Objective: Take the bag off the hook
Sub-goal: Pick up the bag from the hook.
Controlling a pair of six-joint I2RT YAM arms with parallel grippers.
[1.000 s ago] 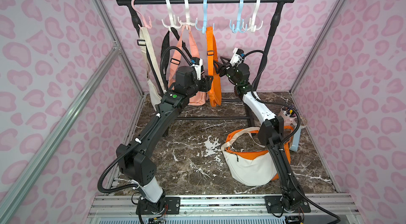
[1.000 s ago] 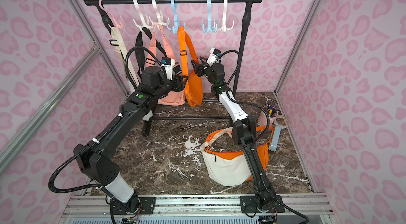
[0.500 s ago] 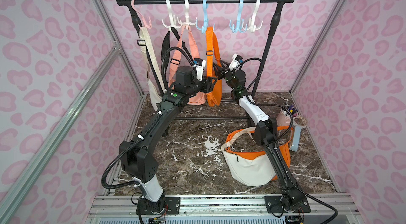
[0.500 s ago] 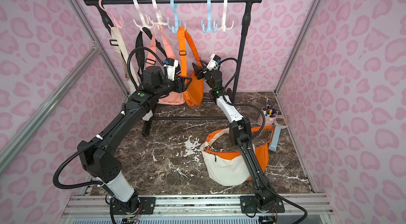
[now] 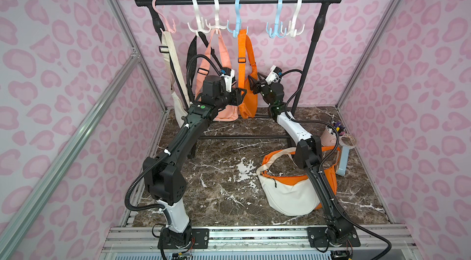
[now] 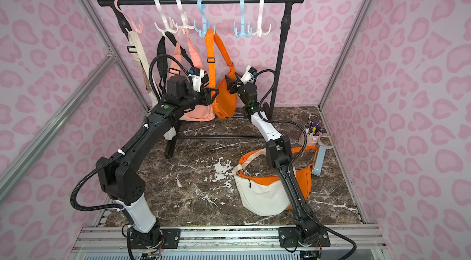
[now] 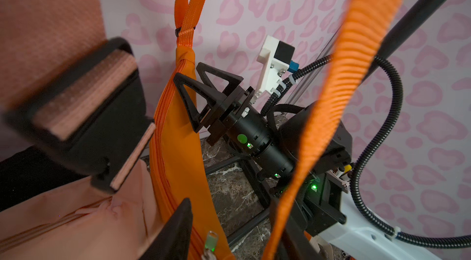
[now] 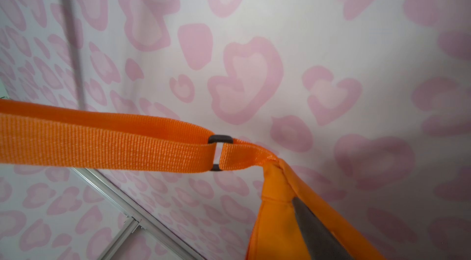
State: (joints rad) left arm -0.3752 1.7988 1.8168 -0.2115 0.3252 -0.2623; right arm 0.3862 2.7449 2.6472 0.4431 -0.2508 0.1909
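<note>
The left gripper (image 5: pixel 240 96) has pushed in against the orange bag (image 5: pixel 248 102). Its jaws are partly open, with the bag's body hanging between them and not visibly pinched. The right gripper (image 5: pixel 254 86) has dropped from higher up to the bag's upper corner. Its jaws stand apart, one finger touches the fabric, and it holds nothing.

The bag has bulged slightly towards the right gripper, yet its strap (image 5: pixel 242 47) still loops over the pale blue hook (image 5: pixel 237 23). The lift-off therefore appears only just begun, with the bag slightly higher than before.

The bag is a smooth, limp crescent of cloth with a zip (image 7: pixel 159 123) along its edge. The strap is ribbed webbing, joined to the bag by a small dark ring (image 8: pixel 219 139). The hook is glossy moulded plastic on a matte black rail (image 5: pixel 254 0). Just beside the orange bag hangs a peach bag (image 5: pixel 224 112) with a chunky black buckle (image 7: pixel 84 118).
</note>
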